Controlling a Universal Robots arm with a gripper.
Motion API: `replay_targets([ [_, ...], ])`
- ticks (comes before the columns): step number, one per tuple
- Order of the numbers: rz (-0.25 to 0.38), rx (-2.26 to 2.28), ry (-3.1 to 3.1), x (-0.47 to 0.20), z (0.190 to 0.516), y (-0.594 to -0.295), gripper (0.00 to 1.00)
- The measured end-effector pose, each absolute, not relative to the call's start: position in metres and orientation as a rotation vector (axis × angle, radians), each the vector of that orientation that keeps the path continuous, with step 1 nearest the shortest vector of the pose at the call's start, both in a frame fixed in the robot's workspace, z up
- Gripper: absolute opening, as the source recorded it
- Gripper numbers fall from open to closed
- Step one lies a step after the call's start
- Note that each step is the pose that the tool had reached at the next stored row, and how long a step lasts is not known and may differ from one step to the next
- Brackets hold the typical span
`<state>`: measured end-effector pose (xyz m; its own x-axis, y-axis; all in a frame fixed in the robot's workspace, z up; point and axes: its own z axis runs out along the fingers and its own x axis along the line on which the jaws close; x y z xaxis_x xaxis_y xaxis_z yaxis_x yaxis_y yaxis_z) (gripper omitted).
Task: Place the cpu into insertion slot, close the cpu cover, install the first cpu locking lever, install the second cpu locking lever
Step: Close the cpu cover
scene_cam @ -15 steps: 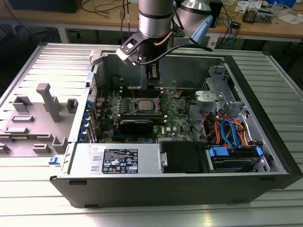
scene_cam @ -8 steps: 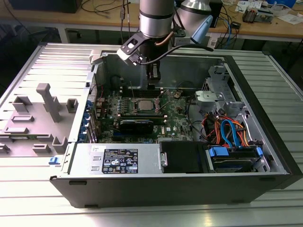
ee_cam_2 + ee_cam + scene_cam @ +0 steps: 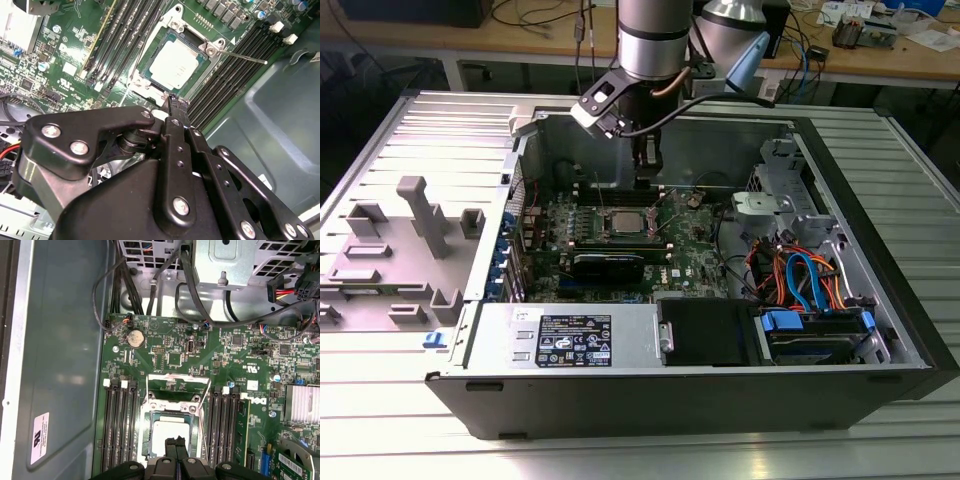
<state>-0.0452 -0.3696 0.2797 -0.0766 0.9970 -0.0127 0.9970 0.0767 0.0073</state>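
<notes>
- Already the cpu [image 3: 175, 62] lies flat in the insertion slot [image 3: 161, 39], at 7 o'clock from the gripper [image 3: 647, 172] in the exterior view.
- Fingers [image 3: 171, 447] are pinched together, empty, near it.
- It looks light, stiff and fragile; hold it by its edges.

cpu [image 3: 173, 63] in insertion slot [image 3: 193, 86], memory slots [image 3: 119, 40] flanking both sides, pincer [image 3: 176, 444] above cpu
</notes>
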Motion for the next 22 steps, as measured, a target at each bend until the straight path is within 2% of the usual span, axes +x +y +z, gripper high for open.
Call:
replay_targets([
  [22, -0.005, 2.125, 2.295, -0.0394, 0.2797, -0.3696, 0.11],
])
